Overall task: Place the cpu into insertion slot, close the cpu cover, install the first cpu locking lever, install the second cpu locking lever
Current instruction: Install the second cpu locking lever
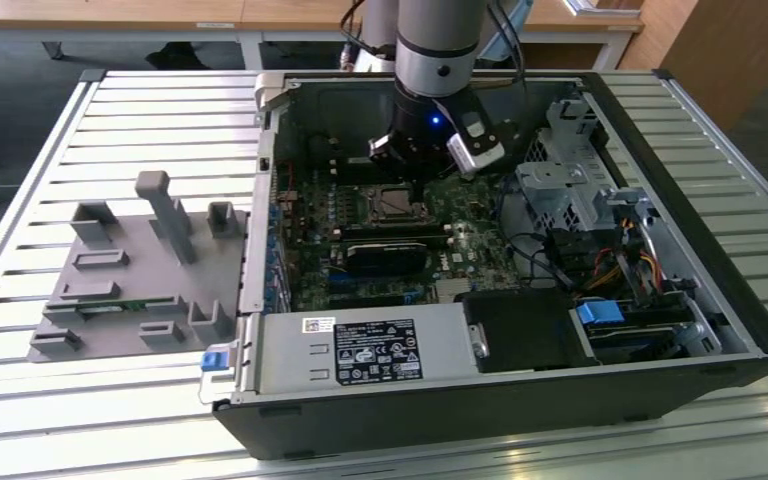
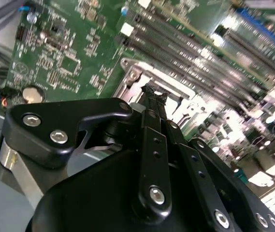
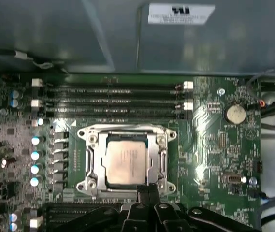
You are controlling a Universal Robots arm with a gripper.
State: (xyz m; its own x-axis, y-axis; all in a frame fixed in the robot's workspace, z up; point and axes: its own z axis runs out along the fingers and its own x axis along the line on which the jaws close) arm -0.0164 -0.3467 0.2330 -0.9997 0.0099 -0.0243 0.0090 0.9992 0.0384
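the gripper (image 3: 147,191), fingers together and empty, hovers at the cpu cover (image 3: 127,162) edge; a glancing contact could scrape the seated cpu (image 3: 126,163).

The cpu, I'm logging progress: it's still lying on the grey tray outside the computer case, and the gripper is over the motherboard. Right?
Not quite. The cpu is not on the grey tray; it sits in the insertion slot on the motherboard, inside the silvery cpu cover, as the first wrist view shows. The gripper is indeed over the motherboard, close to the socket's edge.
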